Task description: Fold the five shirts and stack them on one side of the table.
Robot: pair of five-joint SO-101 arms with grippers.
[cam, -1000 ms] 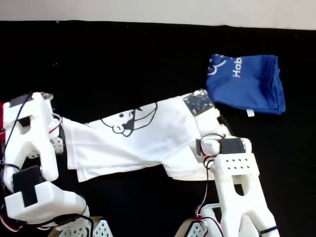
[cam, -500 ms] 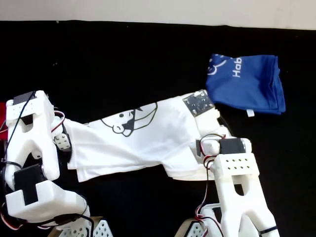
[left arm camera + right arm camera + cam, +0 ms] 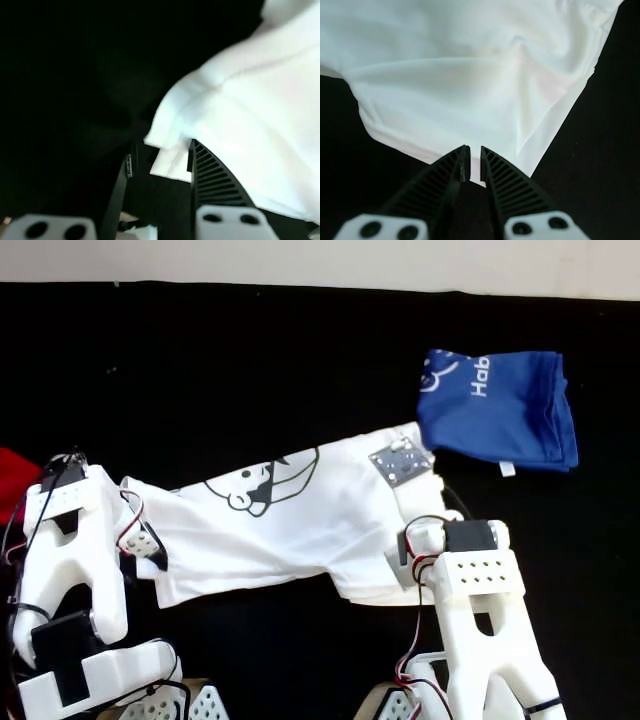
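Table (image 3: 250, 350) cloth, black, covers nearly the whole high view. The white shirt (image 3: 290, 530) lies spread across the middle of it, print up, already folded in half lengthwise. The left arm (image 3: 70, 550) stands at the lower left of the frame and the right arm (image 3: 480, 610) at the lower right, one at each end of that shirt. A blue shirt (image 3: 500, 410), already folded, rests in the upper right, touching the white shirt's far corner. A scrap of red cloth (image 3: 12, 480) shows at the left edge.

Over the last second the left arm has dropped lower in the frame and swung in toward the shirt's left edge, which uncovered the red cloth. The right arm has held its place, with only a slight tilt at the wrist. The white shirt itself has barely shifted.

The left gripper (image 3: 161, 150) has its fingers a narrow way apart with the shirt's hem hanging between them. It looks unclamped, though the blur makes that hard to be sure of. The right gripper (image 3: 474, 150) has its fingers pressed almost together on the shirt's opposite edge.

My judgement: one end is pinned and the other is about to be taken, so a further fold of the white shirt is being set up. One shirt looks done.
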